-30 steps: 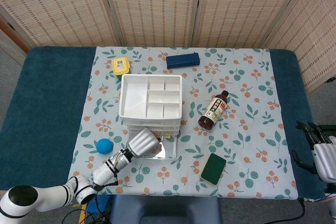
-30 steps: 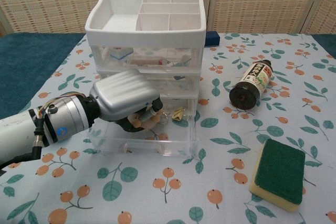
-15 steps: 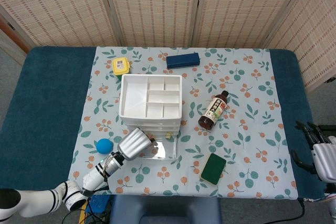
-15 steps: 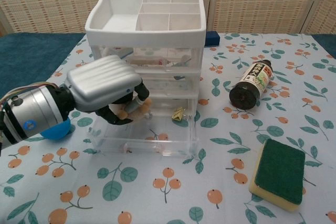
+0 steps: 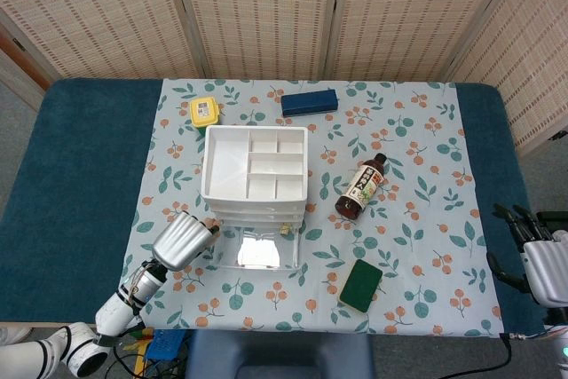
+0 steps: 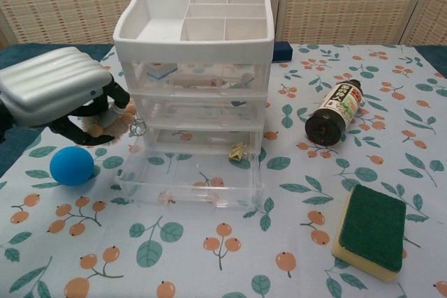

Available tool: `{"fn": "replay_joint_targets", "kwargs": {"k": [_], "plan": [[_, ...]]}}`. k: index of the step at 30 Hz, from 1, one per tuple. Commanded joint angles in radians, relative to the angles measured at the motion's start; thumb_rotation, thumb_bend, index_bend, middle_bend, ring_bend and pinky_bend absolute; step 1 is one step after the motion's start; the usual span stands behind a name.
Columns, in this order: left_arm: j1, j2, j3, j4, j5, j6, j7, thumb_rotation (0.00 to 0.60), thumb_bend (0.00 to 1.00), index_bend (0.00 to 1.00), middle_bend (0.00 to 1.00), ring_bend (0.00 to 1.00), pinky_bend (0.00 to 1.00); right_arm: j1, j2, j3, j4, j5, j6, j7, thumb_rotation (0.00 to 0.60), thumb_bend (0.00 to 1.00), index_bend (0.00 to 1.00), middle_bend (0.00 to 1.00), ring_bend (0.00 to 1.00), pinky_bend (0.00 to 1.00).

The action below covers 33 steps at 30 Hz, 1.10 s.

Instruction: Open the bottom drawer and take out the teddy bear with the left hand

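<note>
The left hand (image 6: 59, 95) hangs above the tabletop (image 5: 80, 166), just left of the drawer unit (image 6: 195, 68), fingers curled around the teddy bear (image 6: 112, 118), whose tan fur shows beneath the palm. The bottom drawer (image 6: 192, 179) stands pulled out, with a small yellowish scrap (image 6: 239, 150) inside near its back right corner. A blue ball (image 6: 71, 165) lies just below the hand. The right hand (image 5: 541, 259) hangs above the tabletop's far right edge, fingers apart, holding nothing. A brown bottle (image 6: 336, 111) lies on its side; a green sponge (image 6: 369, 229) sits nearer the front.

left hand (image 6: 59, 95) raised, fingers curled on something; right hand (image 5: 541, 259) open at side
</note>
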Motion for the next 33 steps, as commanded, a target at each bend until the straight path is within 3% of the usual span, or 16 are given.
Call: {"fn": "replay_joint_targets", "kwargs": {"k": [1,11,17,21,27,33], "plan": [[0.018,0.024,-0.002,0.006,-0.023,0.000,0.006,0.600,0.25,0.71,0.99,1.00,1.00,0.000,0.000,0.000,0.000,-0.001,0.000,0.001,0.600,0.42,0.08,0.21,0.12,0.20],[0.018,0.044,-0.052,0.037,-0.116,-0.069,0.027,0.600,0.25,0.68,0.99,1.00,1.00,-0.006,0.001,-0.003,0.001,-0.004,0.013,0.005,0.600,0.42,0.08,0.21,0.12,0.20],[0.019,0.028,-0.081,0.035,-0.179,-0.096,0.078,0.600,0.24,0.43,0.99,1.00,1.00,-0.008,0.002,-0.004,0.001,-0.005,0.018,0.007,0.600,0.42,0.08,0.21,0.12,0.20],[0.035,0.028,-0.098,0.019,-0.196,-0.065,0.079,0.600,0.24,0.32,0.99,1.00,1.00,-0.008,0.004,-0.003,0.001,-0.005,0.020,0.007,0.600,0.42,0.08,0.21,0.12,0.20],[0.095,0.065,-0.124,-0.075,-0.288,-0.010,0.106,0.600,0.24,0.29,0.94,0.99,1.00,-0.003,0.002,-0.003,0.003,-0.006,0.013,0.008,0.600,0.42,0.08,0.21,0.12,0.20],[0.195,0.098,-0.130,-0.174,-0.361,0.099,0.078,0.600,0.24,0.27,0.84,0.85,1.00,0.004,0.007,-0.002,0.002,-0.010,0.007,0.003,0.600,0.42,0.08,0.21,0.12,0.20]]}}
